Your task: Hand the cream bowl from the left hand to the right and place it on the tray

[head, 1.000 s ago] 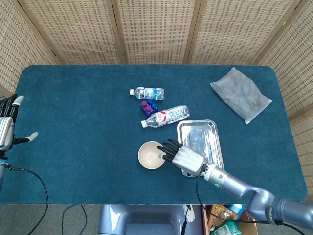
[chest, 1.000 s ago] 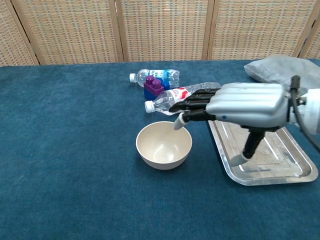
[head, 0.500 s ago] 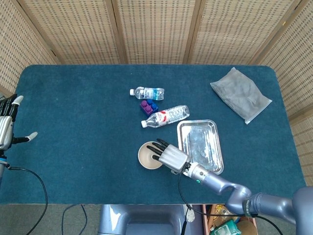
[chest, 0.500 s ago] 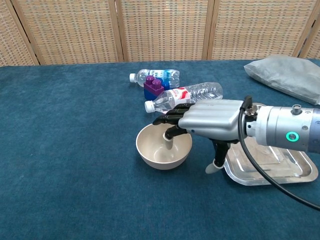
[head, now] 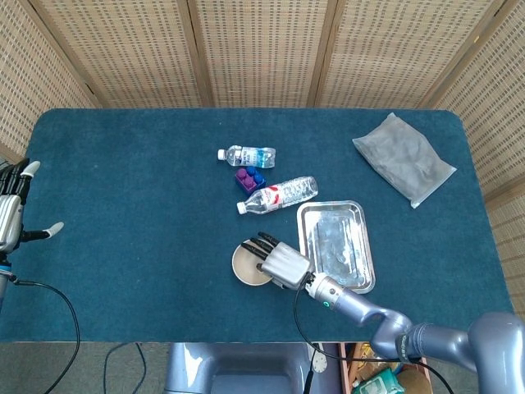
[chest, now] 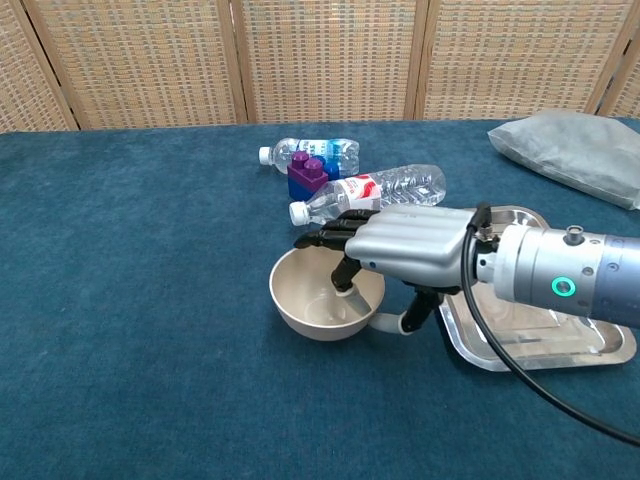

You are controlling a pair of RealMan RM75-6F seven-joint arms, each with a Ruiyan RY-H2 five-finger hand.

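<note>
One cream bowl is being gripped at its right rim, on the cloth just left of the tray, by the right hand — fingers inside, thumb under the wall — and is judged light, stiff, slippery; the left hand, fingers spread, is being cut off by the frame.

Cream bowl, silver tray — teal cloth, purple/blue blocks.

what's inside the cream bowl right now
The right hand's fingers dip into the cream bowl; no other contents show. The hand covers part of the bowl's interior.
</note>
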